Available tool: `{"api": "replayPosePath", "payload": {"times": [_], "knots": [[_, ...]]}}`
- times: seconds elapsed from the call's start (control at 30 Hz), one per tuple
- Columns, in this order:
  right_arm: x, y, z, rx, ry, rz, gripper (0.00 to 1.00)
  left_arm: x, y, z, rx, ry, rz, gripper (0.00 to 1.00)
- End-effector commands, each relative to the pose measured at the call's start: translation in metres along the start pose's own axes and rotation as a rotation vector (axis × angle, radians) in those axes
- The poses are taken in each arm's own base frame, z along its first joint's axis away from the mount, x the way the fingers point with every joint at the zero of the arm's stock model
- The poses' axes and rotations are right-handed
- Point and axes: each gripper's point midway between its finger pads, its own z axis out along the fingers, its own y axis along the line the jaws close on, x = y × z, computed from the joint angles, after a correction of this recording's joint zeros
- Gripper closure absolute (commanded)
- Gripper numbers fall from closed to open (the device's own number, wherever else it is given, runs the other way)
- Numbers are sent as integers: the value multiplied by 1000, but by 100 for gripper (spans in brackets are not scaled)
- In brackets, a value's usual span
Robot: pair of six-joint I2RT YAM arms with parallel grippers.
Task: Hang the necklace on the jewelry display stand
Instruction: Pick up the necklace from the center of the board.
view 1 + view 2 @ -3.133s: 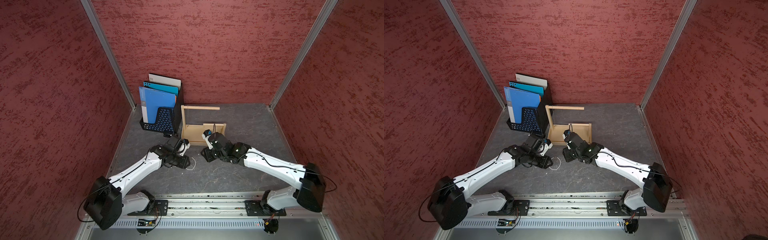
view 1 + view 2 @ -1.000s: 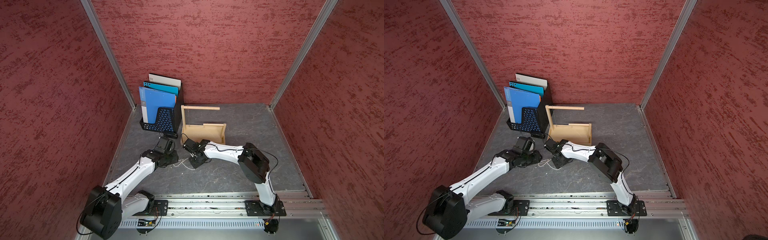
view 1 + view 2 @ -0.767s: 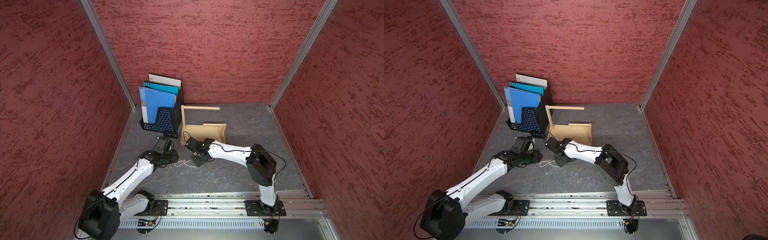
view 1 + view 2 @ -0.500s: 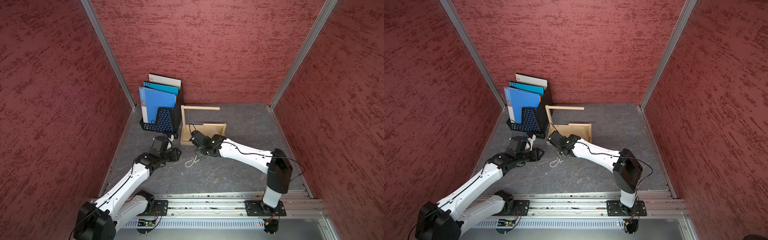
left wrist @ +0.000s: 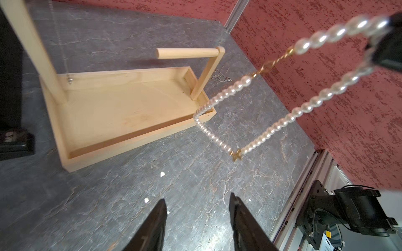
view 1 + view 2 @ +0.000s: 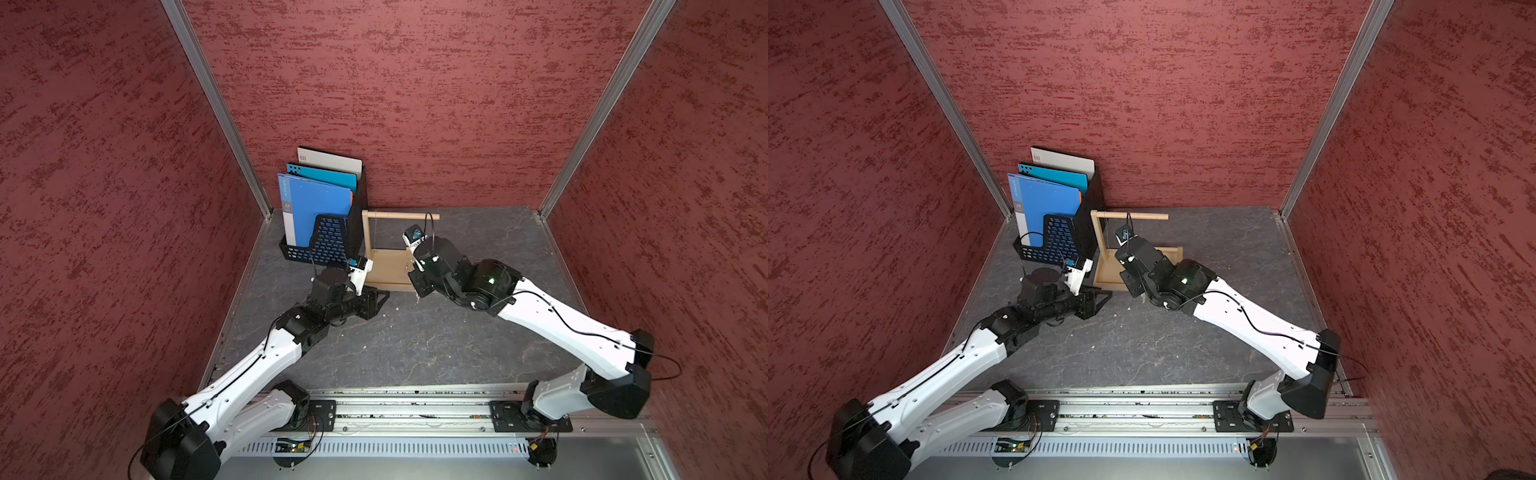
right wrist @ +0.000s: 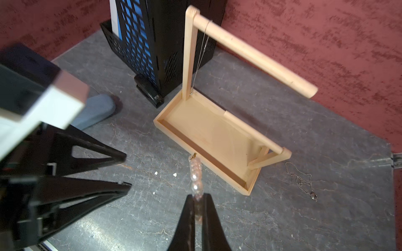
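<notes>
right pincer [image 7: 198, 196] clamped on the pearl necklace [image 7: 195, 171] so its loop dangles ready for the stand [image 7: 206, 134], left pincer [image 5: 198, 198] open, empty

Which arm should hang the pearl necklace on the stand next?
Right. The right gripper is shut on the pearl necklace, which dangles beside the jewelry display stand; the left gripper is open and empty.

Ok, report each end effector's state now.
Left end effector: open, empty.
Right end effector: closed on the pearl necklace.
</notes>
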Motion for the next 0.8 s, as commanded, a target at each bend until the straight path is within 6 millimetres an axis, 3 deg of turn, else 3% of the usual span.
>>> {"api": "replayPosePath", "payload": {"times": [0.0,0.27,0.7,0.77], "knots": [[-23,-8,-23,14,-88,8,99,-35,-21,6,55,-106,41,51],[-34,-1,-38,-51,-124,4,98,-62,-47,19,142,-150,86,53],[-39,-4,-51,-59,-147,9,98,-64,-64,36,253,-117,121,59],[-40,-5,-53,-57,-154,16,98,-64,-64,37,256,-113,118,66]]}}
